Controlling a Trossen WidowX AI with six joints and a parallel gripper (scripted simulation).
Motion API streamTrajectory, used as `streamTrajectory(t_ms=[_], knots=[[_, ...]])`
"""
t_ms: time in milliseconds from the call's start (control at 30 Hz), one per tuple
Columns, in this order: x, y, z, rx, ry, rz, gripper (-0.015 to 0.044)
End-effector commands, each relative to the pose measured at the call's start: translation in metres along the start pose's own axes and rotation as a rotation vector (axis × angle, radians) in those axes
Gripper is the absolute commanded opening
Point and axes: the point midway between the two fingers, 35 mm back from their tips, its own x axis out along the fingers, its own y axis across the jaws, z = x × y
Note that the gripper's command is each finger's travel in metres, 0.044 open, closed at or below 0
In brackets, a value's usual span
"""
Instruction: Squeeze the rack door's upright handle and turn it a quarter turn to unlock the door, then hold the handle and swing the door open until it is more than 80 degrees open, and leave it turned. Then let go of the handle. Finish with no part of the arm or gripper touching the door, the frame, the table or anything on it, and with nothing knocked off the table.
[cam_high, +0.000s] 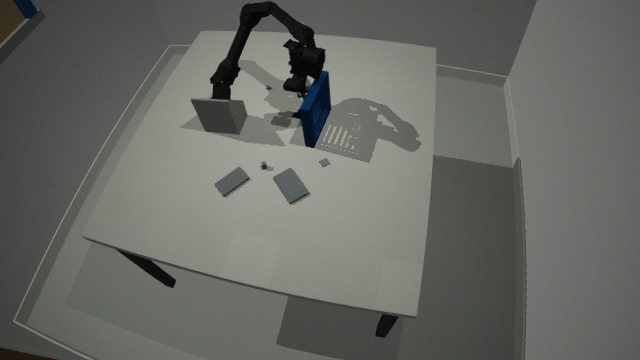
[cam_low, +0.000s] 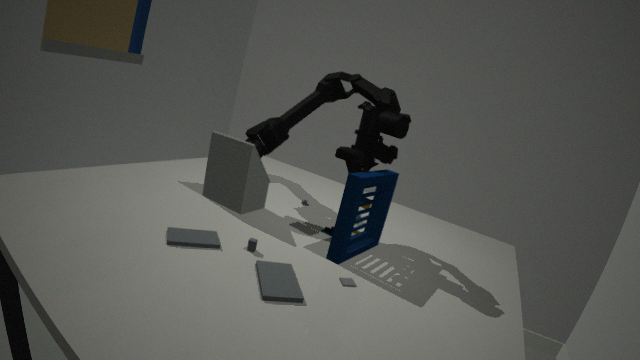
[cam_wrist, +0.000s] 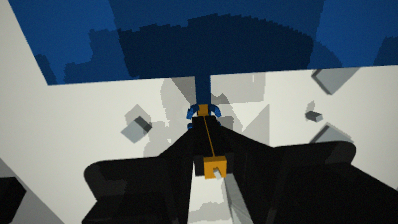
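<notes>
The blue rack frame (cam_high: 307, 127) (cam_low: 341, 225) (cam_wrist: 160, 62) stands upright on the table. Its slotted door (cam_low: 376, 202) appears closed within the frame. The upright black and orange handle (cam_wrist: 215, 167) is on the arm's side of the door, joined by a blue stem; the top view mostly hides it. My gripper (cam_high: 298, 93) (cam_low: 361, 171) (cam_wrist: 206, 131) points down beside the frame's top, its fingers pressed on both sides of the handle. How far the handle is turned is hard to tell.
A grey wedge-shaped block (cam_high: 220, 116) (cam_low: 227, 172) stands by the arm's base. Two flat grey slabs (cam_high: 232, 181) (cam_high: 291, 185), a small cylinder (cam_high: 264, 165) (cam_low: 252, 245) and a small square tile (cam_high: 324, 162) (cam_low: 348, 282) lie on the table. A tiny dark object (cam_high: 269, 87) (cam_low: 305, 202) lies behind.
</notes>
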Motion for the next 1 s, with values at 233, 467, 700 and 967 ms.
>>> streamTrajectory(t_ms=[233,467,700,967], knots=[[0.0004,0.0001,0.0002,0.002,-0.001,0.0,0.0033],[0.0004,0.0001,0.0002,-0.071,-0.001,0.0,0.0024],[0.0004,0.0001,0.0002,-0.416,-0.001,-0.001,0.0024],[0.0006,0.0001,0.0,-0.81,0.0,-0.001,0.0024]])
